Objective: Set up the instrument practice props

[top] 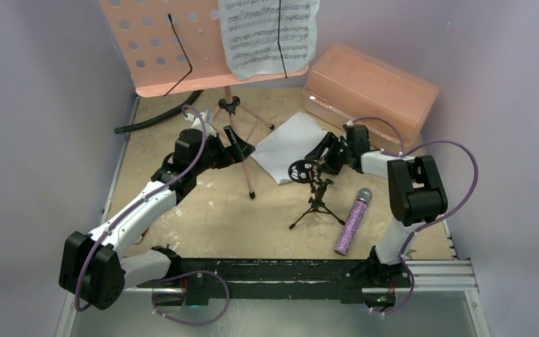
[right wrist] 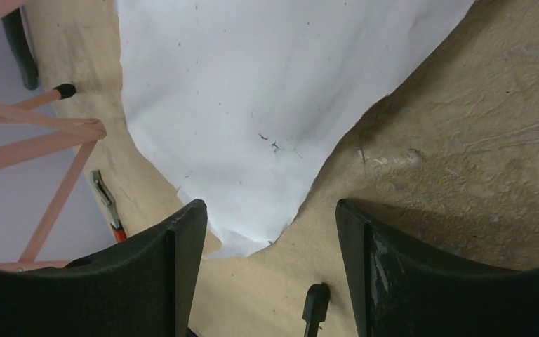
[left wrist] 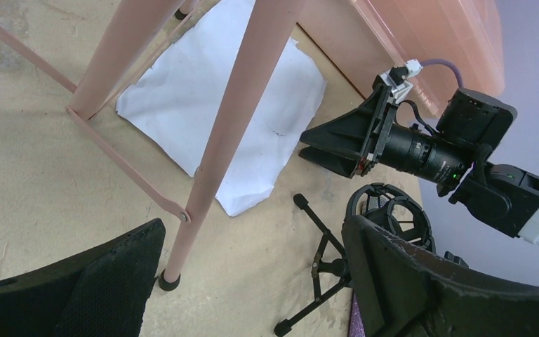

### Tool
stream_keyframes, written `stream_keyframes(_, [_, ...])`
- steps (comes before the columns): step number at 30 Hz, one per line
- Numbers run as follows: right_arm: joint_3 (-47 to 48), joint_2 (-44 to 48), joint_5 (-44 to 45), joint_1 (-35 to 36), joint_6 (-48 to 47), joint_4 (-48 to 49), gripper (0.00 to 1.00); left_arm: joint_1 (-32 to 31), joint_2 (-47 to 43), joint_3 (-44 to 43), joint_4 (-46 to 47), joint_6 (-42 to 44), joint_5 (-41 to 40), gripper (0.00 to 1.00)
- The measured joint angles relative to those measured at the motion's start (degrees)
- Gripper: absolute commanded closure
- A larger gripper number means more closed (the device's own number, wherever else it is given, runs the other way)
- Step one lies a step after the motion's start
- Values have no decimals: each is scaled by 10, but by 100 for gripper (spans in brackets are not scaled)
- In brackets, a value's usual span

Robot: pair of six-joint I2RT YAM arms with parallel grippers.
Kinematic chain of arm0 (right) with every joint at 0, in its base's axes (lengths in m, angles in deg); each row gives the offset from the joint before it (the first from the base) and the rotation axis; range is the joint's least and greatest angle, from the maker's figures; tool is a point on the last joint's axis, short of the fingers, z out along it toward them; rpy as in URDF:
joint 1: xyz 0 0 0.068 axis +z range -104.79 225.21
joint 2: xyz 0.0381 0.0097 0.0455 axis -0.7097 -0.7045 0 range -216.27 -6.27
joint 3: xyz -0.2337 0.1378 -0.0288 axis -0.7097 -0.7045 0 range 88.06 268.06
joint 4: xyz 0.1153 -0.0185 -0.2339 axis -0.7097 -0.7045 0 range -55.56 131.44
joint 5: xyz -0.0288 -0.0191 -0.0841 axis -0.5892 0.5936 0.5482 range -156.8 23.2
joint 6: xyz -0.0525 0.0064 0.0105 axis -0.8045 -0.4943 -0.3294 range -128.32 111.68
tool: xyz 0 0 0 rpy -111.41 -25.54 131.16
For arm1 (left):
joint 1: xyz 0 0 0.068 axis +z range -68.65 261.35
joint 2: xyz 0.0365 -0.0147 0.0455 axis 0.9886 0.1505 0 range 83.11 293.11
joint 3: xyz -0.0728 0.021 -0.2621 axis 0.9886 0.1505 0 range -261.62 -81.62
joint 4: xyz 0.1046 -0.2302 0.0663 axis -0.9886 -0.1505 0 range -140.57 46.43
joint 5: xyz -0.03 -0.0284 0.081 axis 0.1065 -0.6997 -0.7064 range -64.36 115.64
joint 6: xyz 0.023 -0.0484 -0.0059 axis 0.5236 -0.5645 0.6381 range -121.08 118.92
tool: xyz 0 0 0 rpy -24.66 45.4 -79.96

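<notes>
- Between the spread fingers of the left gripper (left wrist: 253,235) runs one pink leg (left wrist: 231,126) of the music stand (top: 172,53). The jaws are wide, and neither pad is clearly touching the leg.
- Just past that leg, its black foot sits on the table (top: 203,217) beside the near finger, and thin pink braces fan out to the other legs.
- Over on the right, the right gripper (right wrist: 268,214) hangs low with its jaws apart, pinching nothing.
- Right under those fingers lies the torn corner of the loose page (right wrist: 267,91), flat on the table, its edge reaching in between the two tips.
- Beside that gripper the mic stand (top: 316,203) is upright on its three black legs, ring mount on top, just short of the page.
- Just right of it lies the mic (top: 352,221), purple glitter body flat on the table, grey head pointing to the back, close by the right arm.
- Behind both grippers the music stand rises on its post, perforated desk tilted, with a score (top: 267,35) held on its right half by a black wire.
- Beyond the page, near the stand's legs, lies a wrench (right wrist: 109,207) with a red handle.
- Back right sits a box (top: 368,88), and back left a black hose (top: 158,119) curves along the wall.
</notes>
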State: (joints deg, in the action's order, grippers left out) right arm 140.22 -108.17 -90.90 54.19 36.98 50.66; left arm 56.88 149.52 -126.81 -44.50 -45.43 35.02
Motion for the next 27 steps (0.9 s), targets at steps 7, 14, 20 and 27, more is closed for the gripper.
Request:
stream_keyframes(7, [-2,-39,-43,-10,42,70,40,0,1,-1,0,0,3,5])
stream_keyframes(14, [28,-96,-62,-10,73,132,59,0,-1,-1,0,0,3,5])
stream_keyframes(20, [32,-99,-44,-10,60,122,84,0,-10,-1,0,0,3,5])
stream_keyframes(27, [36,-98,-30,-10,34,97,100,0,-12,-1,12,16,14,6])
